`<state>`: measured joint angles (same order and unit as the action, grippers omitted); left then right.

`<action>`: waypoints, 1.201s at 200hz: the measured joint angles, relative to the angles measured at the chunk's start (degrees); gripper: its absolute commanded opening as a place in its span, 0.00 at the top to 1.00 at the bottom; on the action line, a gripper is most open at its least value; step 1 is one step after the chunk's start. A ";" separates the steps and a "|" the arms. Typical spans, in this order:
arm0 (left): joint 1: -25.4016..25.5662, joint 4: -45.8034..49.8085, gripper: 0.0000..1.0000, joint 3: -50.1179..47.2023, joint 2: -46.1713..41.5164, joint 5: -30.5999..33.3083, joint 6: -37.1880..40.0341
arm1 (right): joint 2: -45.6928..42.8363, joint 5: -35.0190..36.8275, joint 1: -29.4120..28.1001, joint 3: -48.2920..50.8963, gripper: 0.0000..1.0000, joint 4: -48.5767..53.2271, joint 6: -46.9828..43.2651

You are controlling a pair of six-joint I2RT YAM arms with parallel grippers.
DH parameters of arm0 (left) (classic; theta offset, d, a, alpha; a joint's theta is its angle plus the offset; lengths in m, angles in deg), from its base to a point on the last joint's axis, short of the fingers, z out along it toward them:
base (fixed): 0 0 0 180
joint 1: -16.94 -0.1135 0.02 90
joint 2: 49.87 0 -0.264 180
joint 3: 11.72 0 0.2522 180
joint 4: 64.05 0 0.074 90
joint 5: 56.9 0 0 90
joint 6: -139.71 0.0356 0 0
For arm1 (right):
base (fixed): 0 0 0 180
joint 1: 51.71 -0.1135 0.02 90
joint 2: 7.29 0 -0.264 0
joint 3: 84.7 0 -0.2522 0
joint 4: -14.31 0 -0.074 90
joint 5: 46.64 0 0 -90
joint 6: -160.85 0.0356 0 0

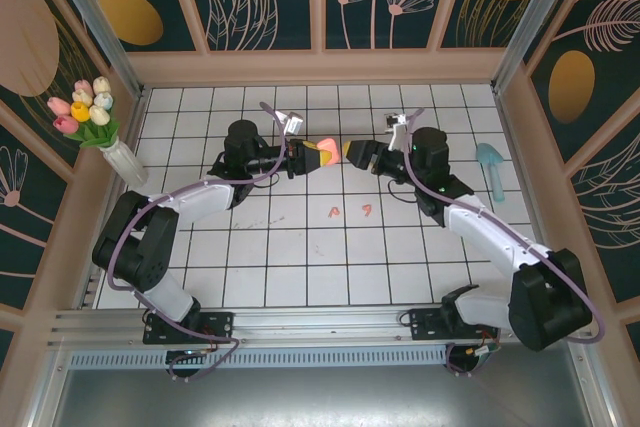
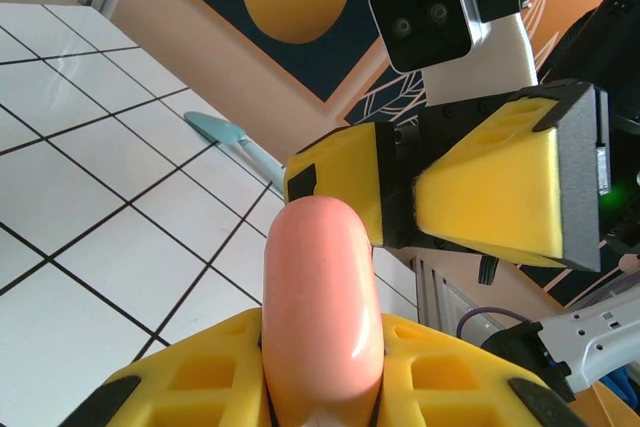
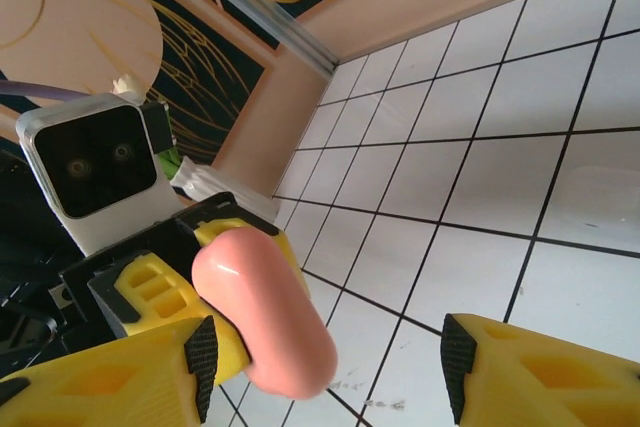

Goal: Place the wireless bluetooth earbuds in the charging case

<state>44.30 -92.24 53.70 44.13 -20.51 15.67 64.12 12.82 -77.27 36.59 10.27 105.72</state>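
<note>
The charging case is a smooth salmon-pink capsule held above the tiled floor near the back middle. My left gripper is shut on the charging case, its yellow fingers pressed to both sides. My right gripper faces it from the right and stands open. In the right wrist view the charging case sits between that gripper's spread fingers, close to the left one. Two salmon-pink earbuds lie on the tiles nearer the arms' bases.
A white vase of tulips stands at the left wall. A teal scoop-like tool lies on the tiles at the right wall. Panelled walls close in the floor on three sides.
</note>
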 measured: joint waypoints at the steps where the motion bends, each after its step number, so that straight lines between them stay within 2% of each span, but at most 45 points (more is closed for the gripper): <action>1: 0.00 0.02 0.92 0.00 0.00 0.00 0.00 | 0.07 0.02 -0.04 -0.07 0.37 0.00 0.00; 85: -0.13 0.31 0.94 0.00 0.02 0.39 -0.02 | 6.91 0.00 -2.67 -4.55 0.40 -0.50 -0.02; 177: -0.17 1.33 0.95 -0.02 -1.09 0.02 -0.02 | 10.51 0.50 1.11 0.07 0.42 -4.76 1.73; 211: -0.22 1.05 0.95 -0.02 -1.18 0.00 -0.02 | 9.42 0.68 1.16 0.59 0.42 -4.68 1.70; 240: -0.17 1.01 0.96 -0.02 -1.18 -0.22 -0.02 | 3.67 -1.09 1.90 3.87 0.42 -4.76 1.68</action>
<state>44.12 -91.24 53.68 42.95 -20.73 15.64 67.80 11.72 -75.37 40.46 5.50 107.41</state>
